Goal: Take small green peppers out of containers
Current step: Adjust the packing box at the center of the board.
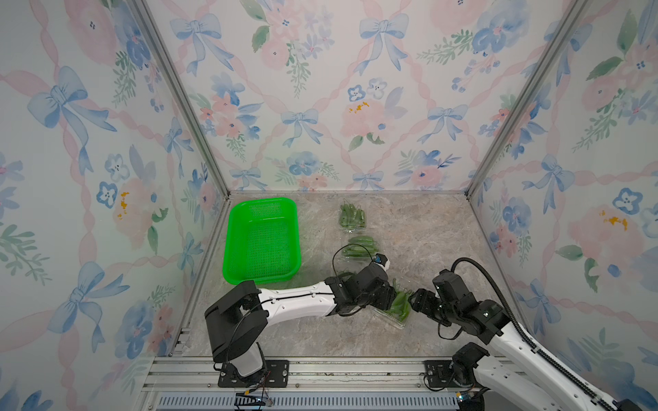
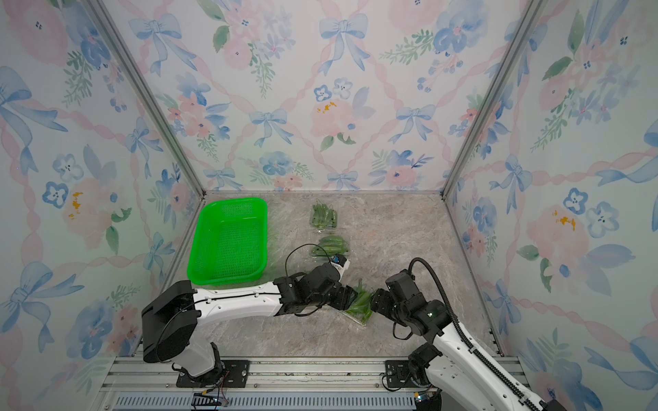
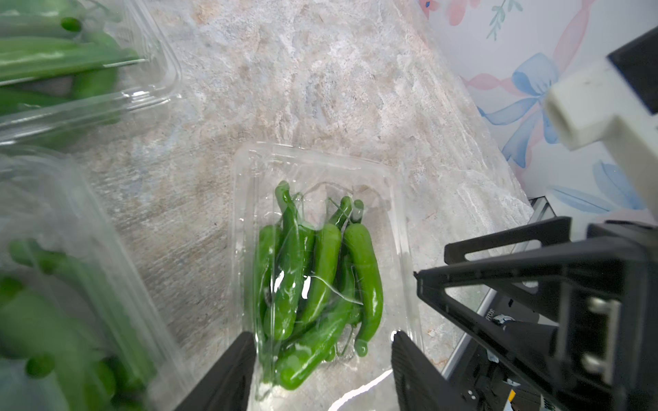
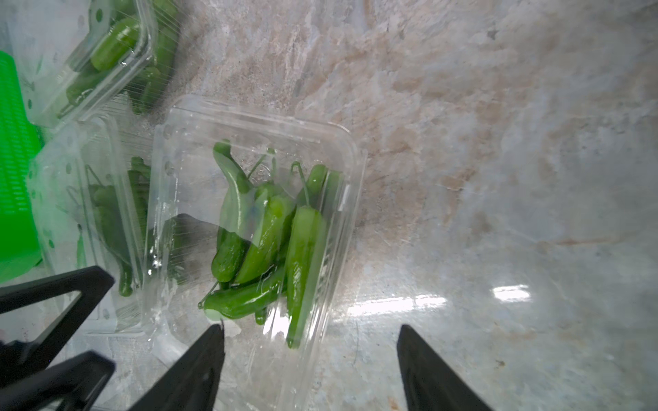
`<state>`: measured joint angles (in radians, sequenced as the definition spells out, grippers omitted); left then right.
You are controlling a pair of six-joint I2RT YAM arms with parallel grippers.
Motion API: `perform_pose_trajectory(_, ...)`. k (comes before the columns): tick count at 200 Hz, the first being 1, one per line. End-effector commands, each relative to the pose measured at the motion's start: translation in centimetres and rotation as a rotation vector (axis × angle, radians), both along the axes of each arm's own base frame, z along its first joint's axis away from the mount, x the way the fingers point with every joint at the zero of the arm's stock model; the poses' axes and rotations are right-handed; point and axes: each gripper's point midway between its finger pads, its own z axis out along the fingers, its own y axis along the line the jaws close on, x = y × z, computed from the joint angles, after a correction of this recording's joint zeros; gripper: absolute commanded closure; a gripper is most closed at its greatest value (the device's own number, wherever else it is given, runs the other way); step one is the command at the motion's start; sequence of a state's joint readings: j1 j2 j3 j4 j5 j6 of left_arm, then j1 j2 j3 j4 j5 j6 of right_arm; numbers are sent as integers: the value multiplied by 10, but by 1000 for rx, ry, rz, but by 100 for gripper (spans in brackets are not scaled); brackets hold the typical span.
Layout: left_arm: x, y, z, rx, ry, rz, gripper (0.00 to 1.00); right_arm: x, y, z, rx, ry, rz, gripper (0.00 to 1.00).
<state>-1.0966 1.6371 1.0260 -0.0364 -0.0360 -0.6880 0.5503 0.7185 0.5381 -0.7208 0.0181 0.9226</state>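
A clear container point(image 3: 320, 153) of small green peppers point(image 3: 320, 270) lies at the front of the marble floor, between my two arms. My left gripper point(image 3: 322, 370) is part open over its near end, one finger near each side wall. In both top views this container point(image 1: 391, 316) point(image 2: 359, 316) looks tilted, its peppers point(image 1: 400, 300) pointing up. My right gripper point(image 4: 309, 359) stands open at the opposite end of the container point(image 4: 256, 121). One finger is over the plastic and the other over bare floor. The peppers point(image 4: 270, 235) lie loose inside.
Two more clear containers of peppers point(image 1: 352, 217) point(image 1: 359, 247) lie further back, and a third point(image 4: 103, 213) sits right beside the front one, under my left arm. The bright green basket point(image 1: 263, 203) stands at the back left. Patterned walls close three sides.
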Motion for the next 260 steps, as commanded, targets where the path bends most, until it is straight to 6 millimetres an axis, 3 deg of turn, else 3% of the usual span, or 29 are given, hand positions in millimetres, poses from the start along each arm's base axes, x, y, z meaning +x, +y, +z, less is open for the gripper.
perform_pose_trajectory(1, 15, -3, 3, -12, -18, -5, 36, 0, 1, -8, 28, 17, -28, 24)
perform_pose_trajectory(56, 40, 7, -8, 1, -11, 33, 36, 8, 1, -14, 57, 20, -69, 26)
perform_pose_trajectory(120, 44, -11, -11, -19, 19, -9, 36, 22, 7, -20, 120, 33, -92, 29)
perform_pose_trajectory(141, 45, -13, -18, -18, 43, -16, 36, 29, 6, -21, 127, 31, -104, 38)
perform_pose_trajectory(152, 43, -17, -23, -16, 62, -25, 36, 35, 5, -19, 134, 22, -114, 43)
perform_pose_trajectory(195, 42, -22, -37, -13, 111, -29, 38, 56, 6, -23, 148, 42, -114, 45)
perform_pose_trajectory(260, 48, -43, -27, -65, 140, -37, 38, 114, 2, -15, 140, 17, -112, 48)
